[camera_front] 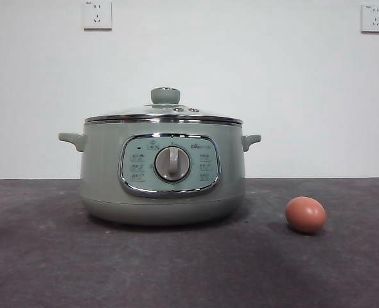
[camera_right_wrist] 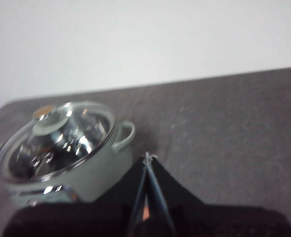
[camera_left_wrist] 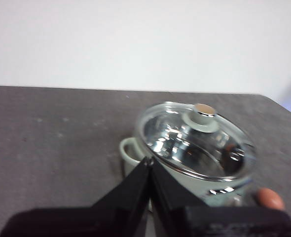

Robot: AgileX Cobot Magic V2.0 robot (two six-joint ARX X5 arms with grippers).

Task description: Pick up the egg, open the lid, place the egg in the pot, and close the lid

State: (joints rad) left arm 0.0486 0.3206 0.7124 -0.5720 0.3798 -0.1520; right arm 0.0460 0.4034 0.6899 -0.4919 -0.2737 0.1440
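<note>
Your right gripper (camera_right_wrist: 146, 160) has its jaws pressed together on nothing, hanging above the table (camera_front: 48, 269) off the pot's (camera_front: 162, 173) side. A sliver of orange shows between the jaws, probably the egg (camera_front: 306, 214) beneath them. Your left gripper (camera_left_wrist: 148, 163) is likewise closed and empty, above the pot's other side, near its handle.

The egg lies on the table beside the pot, on the side the right gripper covers, apart from the pot wall. The lid (camera_front: 164, 115) sits seated on the pot, knob up.

You are at the very first step, as I judge it: nothing is picked up yet. Next, open the right jaws, drop over the egg and close gently across its narrow width, since the smooth shell may roll or slip. The left gripper looks best placed for the lid knob.
</note>
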